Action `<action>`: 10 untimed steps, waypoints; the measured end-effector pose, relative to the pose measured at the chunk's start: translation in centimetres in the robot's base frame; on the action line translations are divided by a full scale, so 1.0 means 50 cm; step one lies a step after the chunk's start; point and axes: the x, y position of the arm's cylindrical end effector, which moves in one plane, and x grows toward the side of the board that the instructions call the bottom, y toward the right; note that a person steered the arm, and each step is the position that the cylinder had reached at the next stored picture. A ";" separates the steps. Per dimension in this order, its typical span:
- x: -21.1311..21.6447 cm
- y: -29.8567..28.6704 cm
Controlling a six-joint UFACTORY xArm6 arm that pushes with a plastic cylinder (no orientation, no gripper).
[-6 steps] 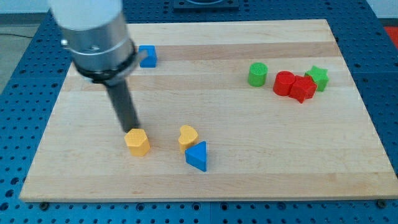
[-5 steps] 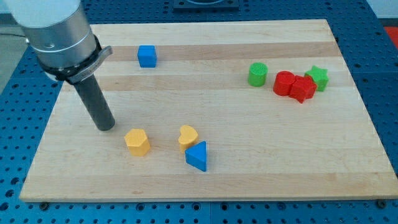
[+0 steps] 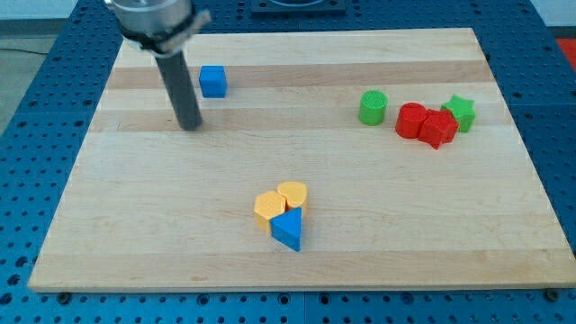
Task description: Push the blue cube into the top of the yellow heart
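And here's my tip (image 3: 191,126), the bare rod end of the end effector, with nothing to clench or release and nothing held, planted on the worktop (image 3: 387,225) just below and to the view's left of the blue cube (image 3: 212,81), near it but with a sliver of wood showing between them. So no contact yet, and I'd call this the approach step, lining up for the push. The cube sits high on the board toward the view's top left, close to the top edge. Its target, the yellow heart (image 3: 292,195), is well apart from it, down toward the view's bottom centre, packed in touching a second yellow block (image 3: 268,208) on its left and a blue triangular block (image 3: 287,229) just below. To drive the cube into the heart's top, my tip looks to need a swing round to the cube's upper left side, then a long diagonal push down and right. There's not much room between cube and top edge, so that swing is tight. The lane itself looks wide open, bare wood all the way. Over at the view's right, the green cylinder (image 3: 373,107), two red blocks (image 3: 425,122) and the green star (image 3: 460,112) huddle together, well clear of the route.
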 end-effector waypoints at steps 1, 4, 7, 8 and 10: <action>-0.125 -0.058; -0.034 0.185; 0.019 0.307; 0.113 0.323; 0.234 0.323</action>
